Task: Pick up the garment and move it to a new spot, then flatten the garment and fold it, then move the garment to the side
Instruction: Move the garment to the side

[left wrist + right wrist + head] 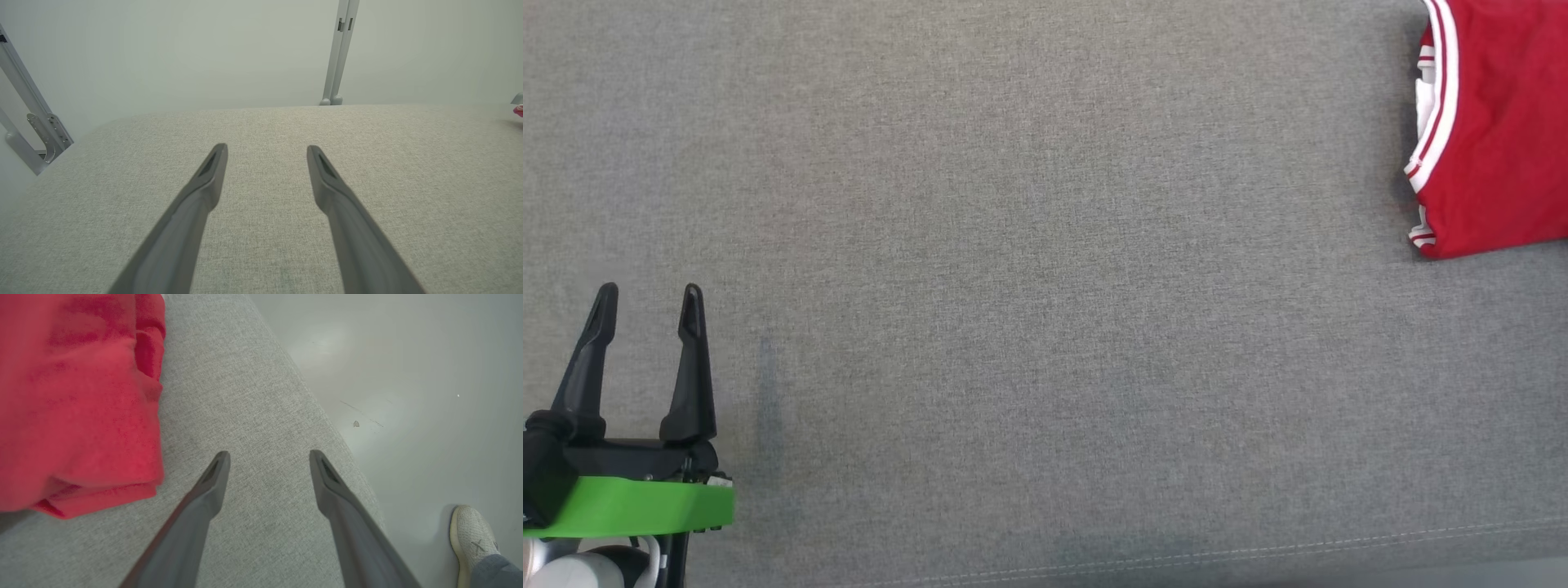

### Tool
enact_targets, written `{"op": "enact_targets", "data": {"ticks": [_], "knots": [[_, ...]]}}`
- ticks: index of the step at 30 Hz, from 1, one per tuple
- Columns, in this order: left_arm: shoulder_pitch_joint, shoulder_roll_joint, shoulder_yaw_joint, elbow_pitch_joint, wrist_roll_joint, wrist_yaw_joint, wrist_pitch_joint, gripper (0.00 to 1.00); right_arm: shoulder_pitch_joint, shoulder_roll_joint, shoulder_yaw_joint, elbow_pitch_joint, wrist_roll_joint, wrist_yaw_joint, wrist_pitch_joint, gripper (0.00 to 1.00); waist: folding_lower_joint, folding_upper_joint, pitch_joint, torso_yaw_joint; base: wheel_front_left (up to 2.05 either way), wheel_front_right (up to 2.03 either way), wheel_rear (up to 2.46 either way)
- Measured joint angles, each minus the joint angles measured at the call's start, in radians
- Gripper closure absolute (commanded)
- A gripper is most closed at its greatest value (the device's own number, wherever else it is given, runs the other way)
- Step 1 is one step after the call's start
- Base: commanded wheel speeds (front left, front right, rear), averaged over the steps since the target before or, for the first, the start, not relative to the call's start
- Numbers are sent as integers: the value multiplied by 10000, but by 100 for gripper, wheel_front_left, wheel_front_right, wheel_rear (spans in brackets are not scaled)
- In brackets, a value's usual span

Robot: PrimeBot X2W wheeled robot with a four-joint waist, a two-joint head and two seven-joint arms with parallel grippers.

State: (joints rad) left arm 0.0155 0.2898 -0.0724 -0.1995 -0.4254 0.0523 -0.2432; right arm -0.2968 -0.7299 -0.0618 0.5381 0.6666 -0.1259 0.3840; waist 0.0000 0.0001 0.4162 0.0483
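**Operator:** Start at my left. What's there?

**Spotter:** Your left gripper point(649, 287) sits at the near left of the counter point(1045, 286), jaws spread and nothing between them. Ahead of it you have only bare grey cloth. Beyond the counter's far edge stand a slanted metal brace point(36, 122) and an upright post point(339, 53), both well clear of any work.

**Operator:** And the garment?

**Spotter:** It's at the far right, towards the back of the counter. The red garment point(1494, 122) lies folded in a thick pad, with its white-striped trim point(1437, 106) turned towards the middle. Part of it runs out of the head view. I'd judge it light, soft and limp, so it'll sag and come unfolded if you lift a single layer. If you need to shift it, pinch through the whole stack at a folded edge. You could also slide it along the cloth, which looks grippy rather than slick.

**Operator:** My right gripper?

**Spotter:** Your right gripper point(269, 453) is just beside the garment, between it and the counter's edge. Its jaws are wide and empty, and they aren't touching the fabric.

**Operator:** Anything in the way?

**Spotter:** Nothing on the counter. The edge is close on that side, though, and past it is the floor point(408, 375), where a person's shoe point(470, 535) stands near the counter. Keep your swing inward, because a push outward could tip the pad off the edge.
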Motion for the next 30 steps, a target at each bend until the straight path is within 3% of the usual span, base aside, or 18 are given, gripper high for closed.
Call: {"op": "enact_targets", "data": {"ticks": [4, 9, 16, 22, 30], "knots": [[1, 92, 15, -4, 2, 4, 17, 0, -10, 708, 4, 40, -10, 2, -784, 0, 0, -1, -145, -83, 0, 0, 0], [-5, -63, -2, 184, 2, 25, 13, 0, -123, 727, -449, -604, -138, -2, -2422, 0, 0, 0, -484, -102, 0, 0, 0], [83, -217, 238, 953, 2, 244, 4, 0, 42, 928, -157, -2472, -963, 0, -4498, 0, 0, 0, -1191, -151, 0, 0, 0], [398, -374, 2, 1379, 15, 244, 4, 0, 1068, 1898, 959, -3854, -1582, 15, -5432, 0, 0, -1, -1903, -262, 0, 0, 0], [910, -616, -378, 1854, 75, 240, 4, 0, 2231, 2951, 2686, -4886, -2284, 100, -5762, 0, 0, -1, -2682, -412, 0, 0, 0]]}}
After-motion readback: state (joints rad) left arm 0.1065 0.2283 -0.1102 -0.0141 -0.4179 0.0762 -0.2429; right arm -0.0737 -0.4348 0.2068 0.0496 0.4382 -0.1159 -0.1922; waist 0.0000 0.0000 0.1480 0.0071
